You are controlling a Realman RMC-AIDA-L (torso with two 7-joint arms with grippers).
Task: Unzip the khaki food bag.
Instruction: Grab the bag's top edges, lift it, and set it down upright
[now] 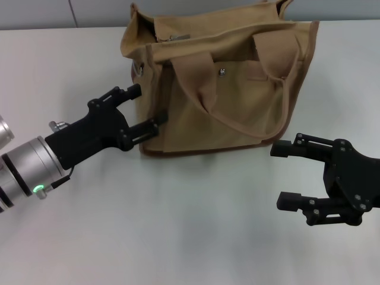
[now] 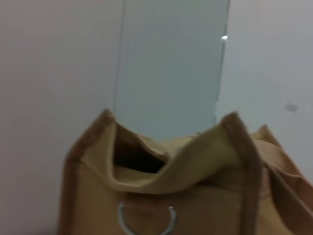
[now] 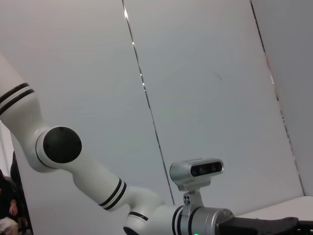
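Note:
The khaki food bag (image 1: 228,89) stands upright at the back middle of the white table, one webbing handle drooping over the front pocket with the metal snap (image 1: 221,72). Its top sags partly open at the left end. My left gripper (image 1: 145,110) is open, with its fingertips at the bag's left side, one high and one near the lower edge. The left wrist view shows the bag's end panel (image 2: 166,196) close up, with a metal D-ring (image 2: 145,220) and a dark gap at the top. My right gripper (image 1: 284,175) is open and empty, in front of the bag's right corner.
The white table (image 1: 178,237) stretches in front of the bag. A grey wall with a seam (image 1: 72,13) runs behind it. The right wrist view shows the wall, my left arm (image 3: 122,196) with its camera and part of a person at the lower left edge.

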